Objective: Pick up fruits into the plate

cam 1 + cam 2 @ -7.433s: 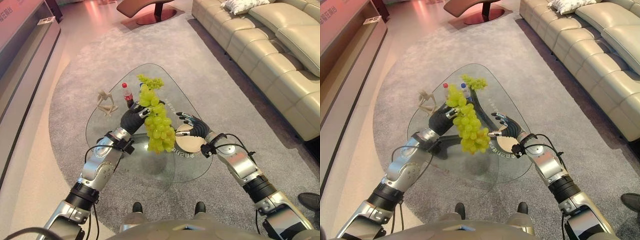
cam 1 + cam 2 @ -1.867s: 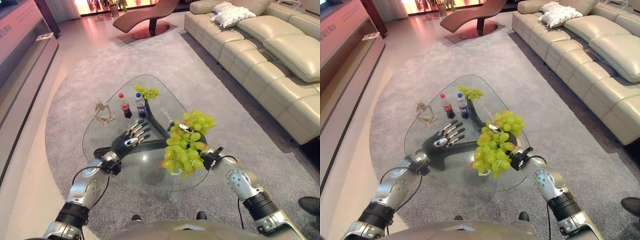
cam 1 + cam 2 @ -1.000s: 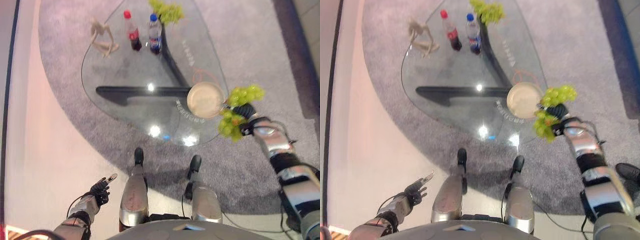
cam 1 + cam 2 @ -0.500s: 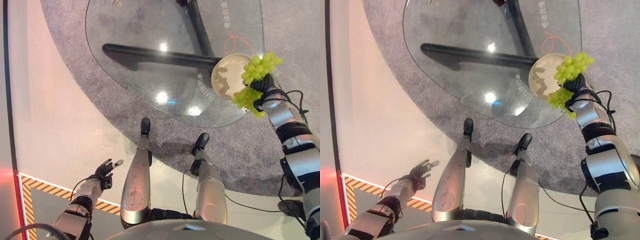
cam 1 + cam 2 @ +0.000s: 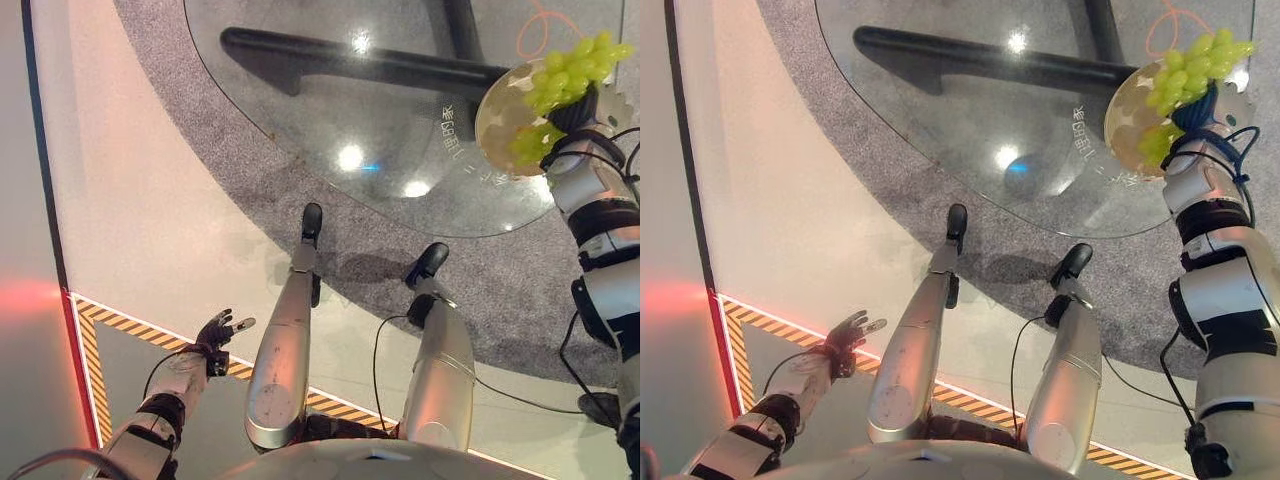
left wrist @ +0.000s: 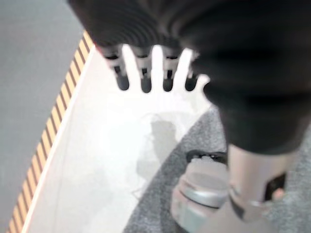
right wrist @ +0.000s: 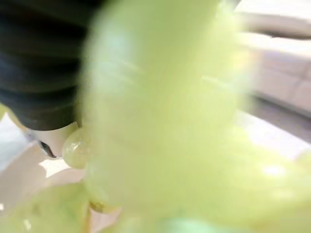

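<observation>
A bunch of green grapes (image 5: 565, 75) hangs over the far edge of the round beige plate (image 5: 497, 112), which stands on the glass table (image 5: 330, 130) near its right rim. My right hand (image 5: 577, 107) is shut on the bunch, its dark cover showing just under the grapes. In the right wrist view the grapes (image 7: 170, 121) sit right against the hand's dark cover (image 7: 43, 63). My left hand (image 5: 215, 333) hangs low at my left side over the floor, away from the table, its fingers (image 6: 146, 73) straight and holding nothing.
The table's black base bar (image 5: 350, 60) runs under the glass. A grey rug (image 5: 200, 190) lies beneath the table. A yellow-and-black striped line (image 5: 120, 320) crosses the pale floor beside my left hand.
The grapes have passed from my left hand to my right and now sit above the plate. My left arm has dropped to my side. The camera has tilted down toward the floor.
</observation>
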### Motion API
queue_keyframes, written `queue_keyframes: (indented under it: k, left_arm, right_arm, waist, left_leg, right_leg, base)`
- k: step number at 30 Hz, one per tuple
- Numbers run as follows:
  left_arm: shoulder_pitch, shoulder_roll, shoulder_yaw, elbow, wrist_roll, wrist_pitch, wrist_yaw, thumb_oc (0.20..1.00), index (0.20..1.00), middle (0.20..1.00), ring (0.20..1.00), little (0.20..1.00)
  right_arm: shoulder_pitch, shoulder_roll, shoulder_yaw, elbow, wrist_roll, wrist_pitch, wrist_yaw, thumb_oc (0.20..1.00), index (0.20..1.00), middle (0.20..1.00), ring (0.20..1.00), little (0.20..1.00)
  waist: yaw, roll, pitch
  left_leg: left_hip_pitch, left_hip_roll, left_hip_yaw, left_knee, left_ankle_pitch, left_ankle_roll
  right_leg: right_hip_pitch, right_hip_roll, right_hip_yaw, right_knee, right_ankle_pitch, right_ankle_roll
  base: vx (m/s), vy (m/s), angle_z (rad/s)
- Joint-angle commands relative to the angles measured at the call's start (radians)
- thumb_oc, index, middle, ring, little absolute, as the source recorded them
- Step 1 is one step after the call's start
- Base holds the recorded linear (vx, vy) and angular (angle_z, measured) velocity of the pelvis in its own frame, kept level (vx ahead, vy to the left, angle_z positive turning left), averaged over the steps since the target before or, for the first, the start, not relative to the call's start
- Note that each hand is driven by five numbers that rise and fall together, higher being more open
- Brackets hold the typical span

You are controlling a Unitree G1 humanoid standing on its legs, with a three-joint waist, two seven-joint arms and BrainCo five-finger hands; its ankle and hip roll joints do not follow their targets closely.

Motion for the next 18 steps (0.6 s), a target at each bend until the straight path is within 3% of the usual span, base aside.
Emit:
queue_keyframes:
  k: [1, 2, 3, 4, 10, 14, 18]
  left_arm:
    - [0.102, -0.001, -0.043, -0.024, 0.019, -0.019, 0.021, 1.0, 1.0, 1.0, 1.0, 1.0]
    - [0.106, -0.001, -0.039, -0.025, 0.02, -0.023, 0.021, 1.0, 1.0, 1.0, 1.0, 1.0]
    - [0.108, -0.001, -0.036, -0.025, 0.019, -0.025, 0.018, 1.0, 1.0, 1.0, 1.0, 1.0]
    - [0.109, -0.001, -0.037, -0.028, 0.019, -0.026, 0.018, 1.0, 1.0, 1.0, 1.0, 1.0]
    - [0.114, 0.002, -0.036, -0.052, 0.019, -0.025, 0.018, 1.0, 1.0, 1.0, 1.0, 1.0]
    - [0.1, 0.009, -0.036, -0.045, 0.019, -0.032, 0.049, 1.0, 1.0, 1.0, 1.0, 1.0]
    - [0.082, -0.001, -0.038, -0.039, 0.022, -0.048, 0.083, 1.0, 1.0, 1.0, 1.0, 1.0]
  right_arm:
    - [-0.051, -0.152, 0.078, 0.0, 0.006, 0.002, -0.111, 0.2, 0.2, 0.2, 0.2, 0.2]
    - [-0.055, -0.153, 0.071, 0.005, 0.008, -0.003, -0.126, 0.2, 0.2, 0.2, 0.2, 0.2]
    - [-0.061, -0.153, 0.065, 0.008, 0.006, -0.01, -0.126, 0.937, 0.937, 0.937, 0.937, 0.937]
    - [-0.068, -0.151, 0.067, 0.009, 0.003, -0.005, -0.122, 1.0, 1.0, 1.0, 1.0, 1.0]
    - [-0.105, -0.154, 0.083, -0.006, -0.01, -0.076, -0.2, 1.0, 1.0, 1.0, 1.0, 1.0]
    - [-0.09, -0.129, 0.061, -0.028, 0.029, -0.161, -0.241, 1.0, 1.0, 1.0, 1.0, 1.0]
    - [-0.068, -0.106, 0.032, -0.085, 0.111, -0.316, -0.241, 1.0, 1.0, 1.0, 1.0, 1.0]
  waist:
    - [-0.005, 0.1, -0.036]
    - [-0.005, 0.103, -0.036]
    - [-0.005, 0.106, -0.036]
    - [-0.004, 0.107, -0.036]
    - [0.0, 0.113, -0.036]
    - [-0.001, 0.099, -0.036]
    - [-0.01, 0.092, -0.036]
  left_leg:
    - [-0.034, -0.134, 0.011, 0.083, -0.138, 0.088]
    - [-0.039, -0.135, 0.011, 0.089, -0.14, 0.089]
    - [-0.044, -0.136, 0.011, 0.094, -0.143, 0.09]
    - [-0.047, -0.135, 0.01, 0.096, -0.143, 0.09]
    - [-0.046, -0.135, 0.012, 0.09, -0.138, 0.088]
    - [-0.038, -0.134, 0.01, 0.093, -0.145, 0.087]
    - [-0.017, -0.133, 0.018, 0.082, -0.147, 0.084]
  right_leg:
    - [-0.043, 0.13, 0.022, 0.09, -0.116, -0.057]
    - [-0.05, 0.13, 0.027, 0.094, -0.117, -0.057]
    - [-0.056, 0.131, 0.031, 0.098, -0.12, -0.059]
    - [-0.059, 0.132, 0.033, 0.099, -0.12, -0.059]
    - [-0.059, 0.137, 0.033, 0.094, -0.119, -0.06]
    - [-0.046, 0.143, 0.029, 0.094, -0.121, -0.058]
    - [-0.029, 0.148, 0.026, 0.087, -0.121, -0.059]
  base:
    - [0.03, 0.06, 0.0]
    - [0.02, 0.041, 0.0]
    - [0.0, 0.0, 0.0]
    - [0.0, 0.0, 0.0]
    - [0.0, 0.003, -0.02]
    - [0.0, -0.008, 0.0]
    - [0.0, 0.0, 0.0]
